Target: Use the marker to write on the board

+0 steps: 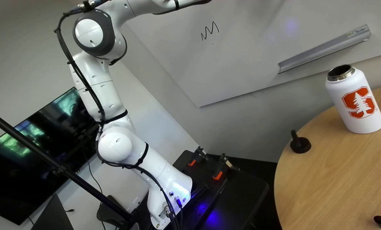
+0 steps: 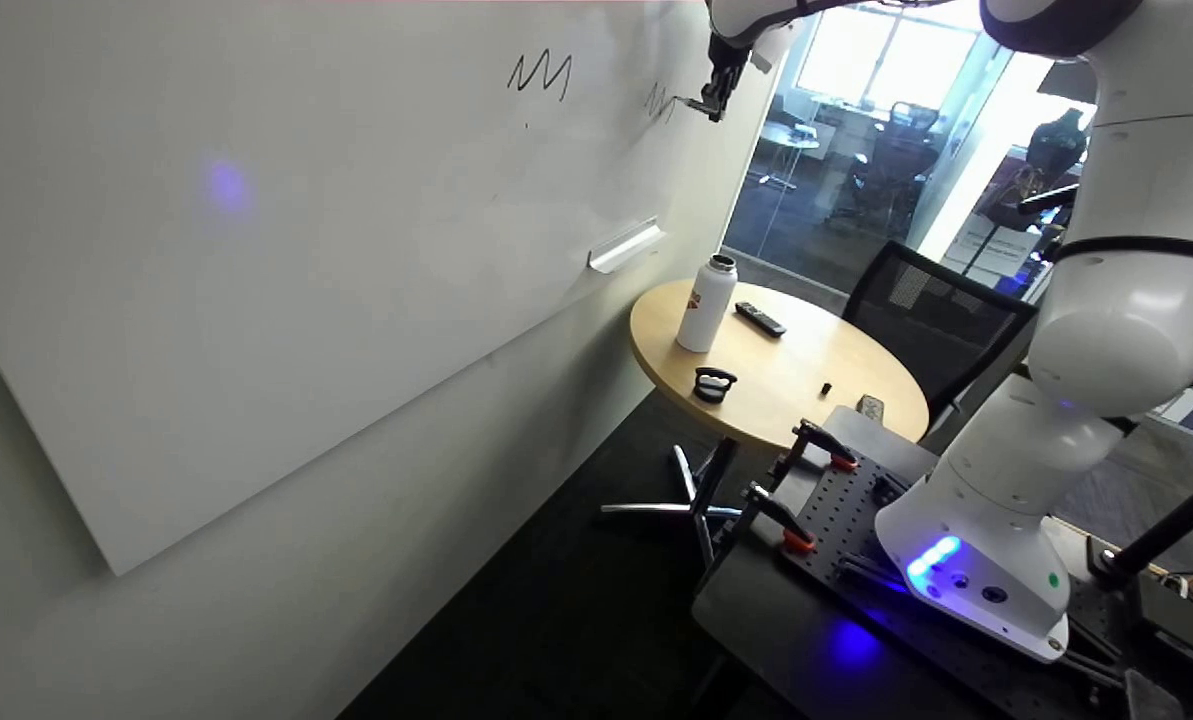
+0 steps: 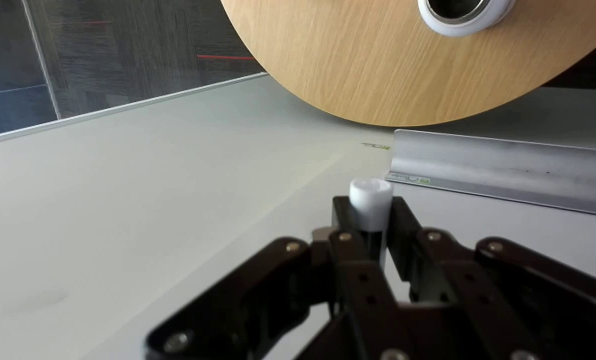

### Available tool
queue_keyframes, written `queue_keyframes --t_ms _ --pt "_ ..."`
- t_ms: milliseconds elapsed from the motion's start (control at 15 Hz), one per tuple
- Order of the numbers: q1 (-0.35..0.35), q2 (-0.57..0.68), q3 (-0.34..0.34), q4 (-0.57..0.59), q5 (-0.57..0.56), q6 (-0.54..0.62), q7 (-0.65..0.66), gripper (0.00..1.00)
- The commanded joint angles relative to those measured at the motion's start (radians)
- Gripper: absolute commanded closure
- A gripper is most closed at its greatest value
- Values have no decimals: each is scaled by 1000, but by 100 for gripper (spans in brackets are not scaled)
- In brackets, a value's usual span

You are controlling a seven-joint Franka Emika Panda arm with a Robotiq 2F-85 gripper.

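The marker (image 3: 371, 206) is upright in the wrist view, its white end up between my fingertips, with a dark barrel below. My gripper (image 3: 369, 216) is shut on it. In an exterior view my gripper (image 2: 718, 100) is at the far part of the board (image 2: 306, 330), with the marker (image 2: 694, 103) pointing at it. The marker's tip is beside a thin zigzag scribble (image 2: 660, 101); I cannot tell whether it touches. A darker zigzag (image 2: 541, 75) is on the board nearer the camera; it also shows in an exterior view (image 1: 209, 30), where my gripper is out of view.
A silver ledge (image 1: 324, 49) sticks out from the board's lower part. Below is a round wooden table (image 2: 796, 390) with a white bottle (image 2: 707, 305), a black lid (image 2: 713, 384) and a remote (image 2: 759, 319). A black chair (image 2: 941, 310) stands behind the table.
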Motion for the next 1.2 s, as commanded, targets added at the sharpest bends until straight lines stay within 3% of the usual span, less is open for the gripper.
queue_keyframes --t_ms 0,267,400,1133 --pt "23 -9 35 17 37 -33 -40 91" --pt "46 -4 50 2 15 -86 -38 91" --pt "50 -69 43 -77 -9 -44 -28 91" --pt "-3 -446 -19 -673 -1 358 -135 91"
